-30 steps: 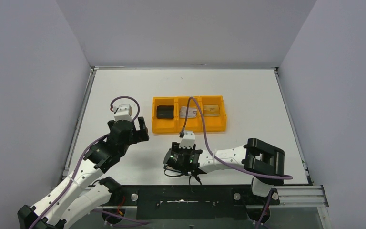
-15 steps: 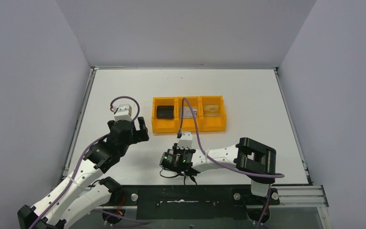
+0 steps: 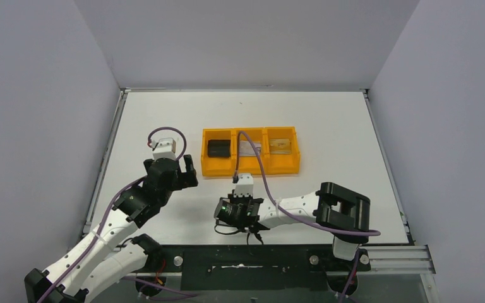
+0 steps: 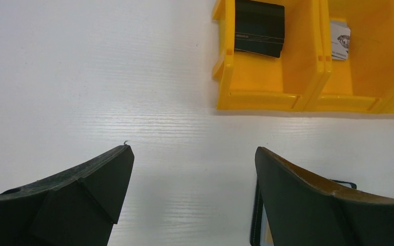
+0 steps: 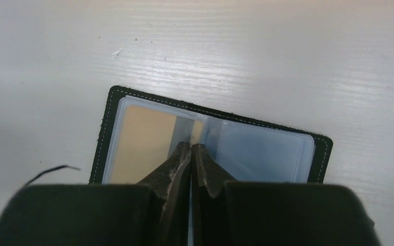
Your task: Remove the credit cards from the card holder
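From above, a silver card (image 3: 250, 148) and a gold card (image 3: 280, 145) lie sorted in the orange tray's (image 3: 251, 169) bins. The left wrist view has the left jaws wide open, empty, waiting left of the card holder (image 4: 254, 218) on the counter (image 4: 82, 77). The right wrist view has the right jaws, half open a second ago, shut beside a tan card (image 5: 138, 148) in the holder's left pocket, likely to pull it.

A white table (image 3: 164, 120), faintly grained and carrying a soft sheen of light, sits boxed in by a plain pale grey-lilac back wall (image 3: 246, 38), left wall (image 3: 38, 95) and right wall (image 3: 455, 95), with a metal rail (image 3: 395, 257) along its near edge.
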`<move>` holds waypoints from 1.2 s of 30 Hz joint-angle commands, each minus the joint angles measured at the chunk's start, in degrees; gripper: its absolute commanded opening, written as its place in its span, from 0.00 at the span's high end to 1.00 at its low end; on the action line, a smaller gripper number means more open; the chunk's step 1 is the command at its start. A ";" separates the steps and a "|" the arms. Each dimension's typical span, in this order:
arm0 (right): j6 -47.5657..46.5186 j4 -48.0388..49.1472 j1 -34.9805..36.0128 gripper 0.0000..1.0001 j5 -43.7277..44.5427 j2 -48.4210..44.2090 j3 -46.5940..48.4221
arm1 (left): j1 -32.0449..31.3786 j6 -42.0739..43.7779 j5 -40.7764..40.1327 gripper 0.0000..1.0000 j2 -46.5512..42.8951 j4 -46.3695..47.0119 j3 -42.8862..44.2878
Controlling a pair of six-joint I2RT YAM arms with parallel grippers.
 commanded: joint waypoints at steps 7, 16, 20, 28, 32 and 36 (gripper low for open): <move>-18.06 9.83 -4.33 1.00 -2.67 -6.74 -4.78 | 0.46 -0.04 0.62 0.09 0.74 2.69 0.52; -12.52 10.03 -3.76 0.76 -4.24 -9.23 -4.95 | 0.67 -0.04 0.73 0.09 0.86 2.77 0.52; -2.60 6.82 -2.22 0.63 -4.54 -6.53 -2.83 | 0.90 -0.04 0.90 0.09 0.86 2.82 0.52; 8.16 -7.40 1.61 0.51 4.09 1.54 6.04 | 1.01 0.05 1.25 0.09 0.82 2.88 0.52; 9.54 -10.58 1.60 0.50 4.97 3.23 6.75 | 1.03 0.01 0.96 0.09 0.55 2.78 0.52; 6.26 -5.48 1.49 0.55 2.87 3.14 4.23 | 1.00 0.05 1.00 0.09 0.42 2.95 0.44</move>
